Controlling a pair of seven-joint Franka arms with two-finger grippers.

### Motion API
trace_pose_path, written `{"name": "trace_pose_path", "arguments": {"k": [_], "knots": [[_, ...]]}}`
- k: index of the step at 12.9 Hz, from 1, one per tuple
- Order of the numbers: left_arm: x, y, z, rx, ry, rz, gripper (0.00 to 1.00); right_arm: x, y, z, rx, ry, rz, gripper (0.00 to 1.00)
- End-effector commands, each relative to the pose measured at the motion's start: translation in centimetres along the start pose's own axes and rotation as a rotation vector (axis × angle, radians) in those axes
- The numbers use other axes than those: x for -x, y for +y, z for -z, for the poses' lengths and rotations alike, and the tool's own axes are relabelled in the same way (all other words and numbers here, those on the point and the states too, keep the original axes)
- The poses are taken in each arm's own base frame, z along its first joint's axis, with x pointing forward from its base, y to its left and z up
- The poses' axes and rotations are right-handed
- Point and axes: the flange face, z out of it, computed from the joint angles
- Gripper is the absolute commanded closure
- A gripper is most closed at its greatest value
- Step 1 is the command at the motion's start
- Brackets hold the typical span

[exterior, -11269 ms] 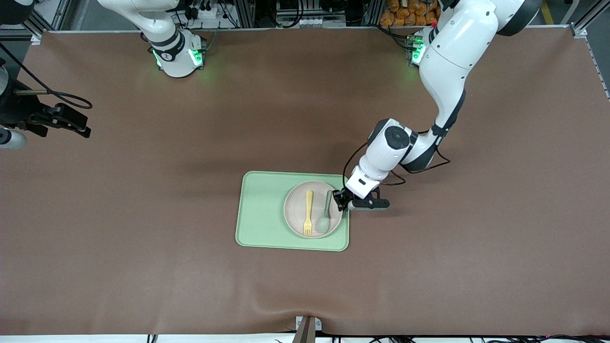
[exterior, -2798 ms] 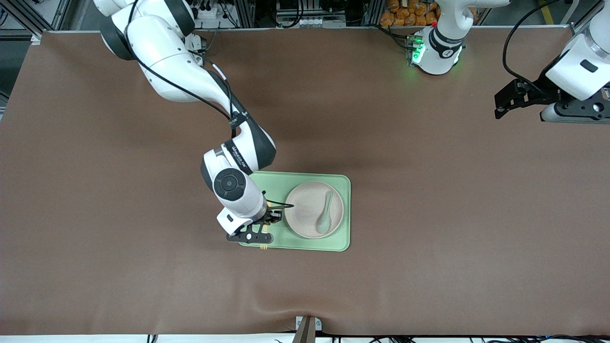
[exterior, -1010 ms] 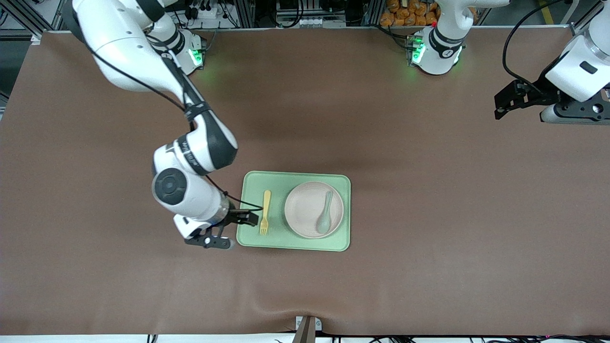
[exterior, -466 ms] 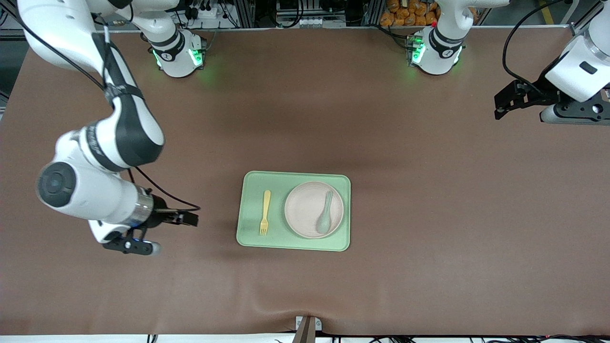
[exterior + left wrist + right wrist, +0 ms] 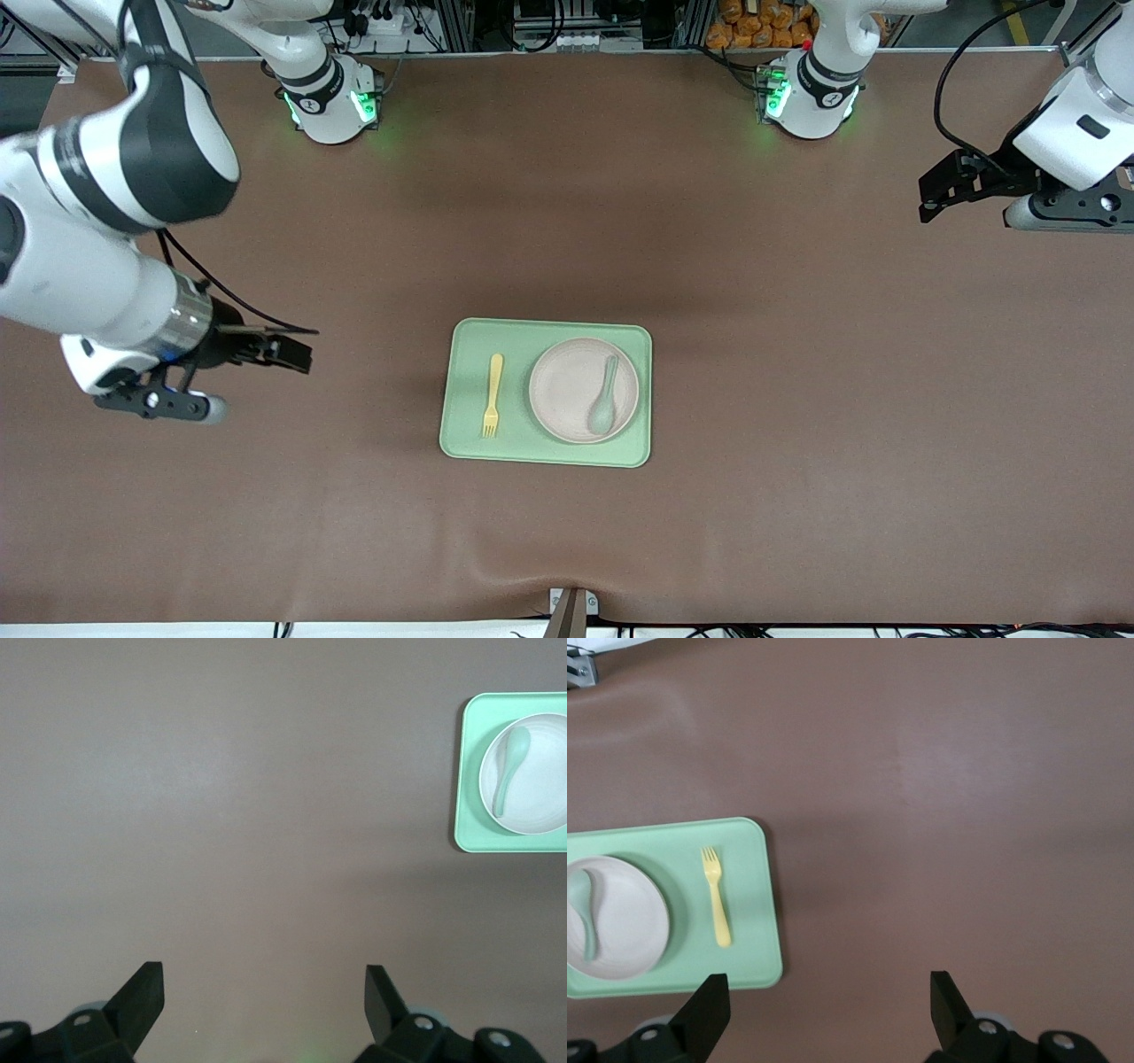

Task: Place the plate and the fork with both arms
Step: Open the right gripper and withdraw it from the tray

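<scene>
landmark = the pale green tray (image 5: pixel 545 392), mid-table. the plate (image 5: pixel 583 390) sits on the tray, toward the left arm's end of it, w/ a green spoon (image 5: pixel 605 396) lying in it. the fork (image 5: pixel 492 394) lies flat on the tray's bare part just beside the plate, toward the right arm's end, tines pointing to the front cam, not touching the plate.

right gripper (image 5: pixel 288 353) is up over bare table, well apart from the tray on the right arm's end, jaws spread wide, nothing in them; the right wrist view shows tray, plate and fork below and empty air between the fingers (image 5: pixel 709 1010). left gripper (image 5: pixel 939 190) waits high over the left arm's end of the table, well off the tray, also spread wide and empty (image 5: pixel 257 992).

judgement: both pieces look placed, so the step in hand is clearing out. to do it well: keep both grippers high, pull away from the tray not across it, no sweep low over the fork since it's light and would skid, leave jaws apart so nothing snags the tray rim.
</scene>
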Motion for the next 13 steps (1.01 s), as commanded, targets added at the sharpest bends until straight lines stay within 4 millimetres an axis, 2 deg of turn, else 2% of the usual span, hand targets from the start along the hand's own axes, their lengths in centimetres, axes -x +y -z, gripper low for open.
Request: {"name": "trace_pose_path", "arguments": {"k": [1, 3, 5, 7, 9, 10, 13], "knots": [[0.1, -0.1, 0.2, -0.003, 0.009, 0.001, 0.00, 3.8, 2.5, 2.5, 0.072, 0.025, 0.034, 0.00], [0.1, -0.1, 0.2, -0.003, 0.009, 0.001, 0.00, 6.4, 3.7, 3.9, 0.086, 0.033, 0.049, 0.00], [0.0, -0.2, 0.2, -0.003, 0.009, 0.003, 0.00, 8.9, 4.5, 4.0, 0.100, 0.044, 0.050, 0.00], [0.0, -0.2, 0.2, -0.003, 0.009, 0.003, 0.00, 10.5, 5.9, 4.9, 0.107, 0.052, 0.094, 0.00], [0.0, -0.2, 0.2, -0.003, 0.009, 0.003, 0.00, 10.4, 9.6, 6.0, 0.061, 0.040, 0.143, 0.00], [0.0, -0.2, 0.2, -0.003, 0.009, 0.003, 0.00, 9.9, 10.7, 5.7, 0.047, 0.033, 0.161, 0.00], [0.0, -0.2, 0.2, -0.003, 0.009, 0.004, 0.00, 9.5, 10.3, 6.6, 0.041, 0.055, 0.161, 0.00]]}}
